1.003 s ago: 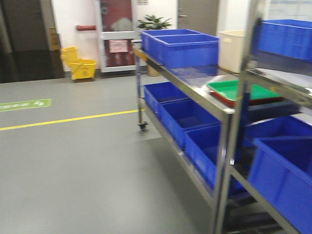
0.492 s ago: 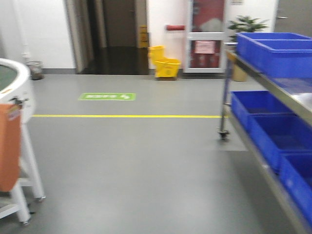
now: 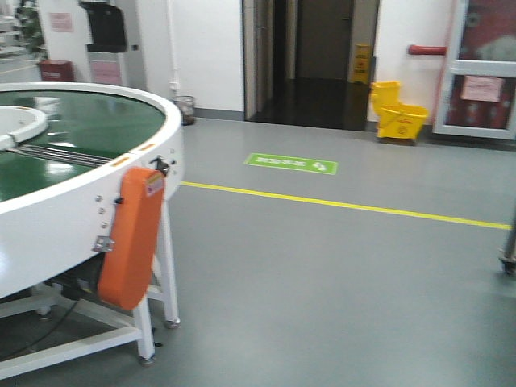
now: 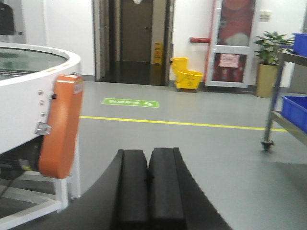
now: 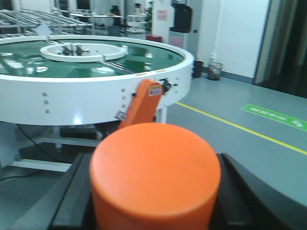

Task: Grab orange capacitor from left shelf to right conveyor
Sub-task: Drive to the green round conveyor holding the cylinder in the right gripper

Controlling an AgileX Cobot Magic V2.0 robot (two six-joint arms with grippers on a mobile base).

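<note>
The orange capacitor (image 5: 156, 177) fills the lower middle of the right wrist view, its rounded flat top facing the camera. My right gripper (image 5: 156, 165) is shut on it, with a black finger against each side. The right conveyor (image 5: 96, 67) is ahead of it: a glossy dark green belt inside a white rim (image 3: 81, 201), around a white ring-shaped centre. In the front view the conveyor sits at the left. My left gripper (image 4: 147, 165) is shut, pads pressed together with nothing between them, above the grey floor. The left shelf is out of view.
An orange guard cover (image 3: 133, 238) hangs on the conveyor's side above its white legs (image 3: 145, 339). A steel rack with a blue bin (image 4: 293, 108) and castor (image 4: 266, 143) stands right. A yellow mop bucket (image 3: 399, 113) is by the far wall, beyond a yellow floor line (image 3: 347, 205).
The front view has swung left. The rack of blue bins has slid out to the right, and the conveyor has come in from the left and now fills that side.
</note>
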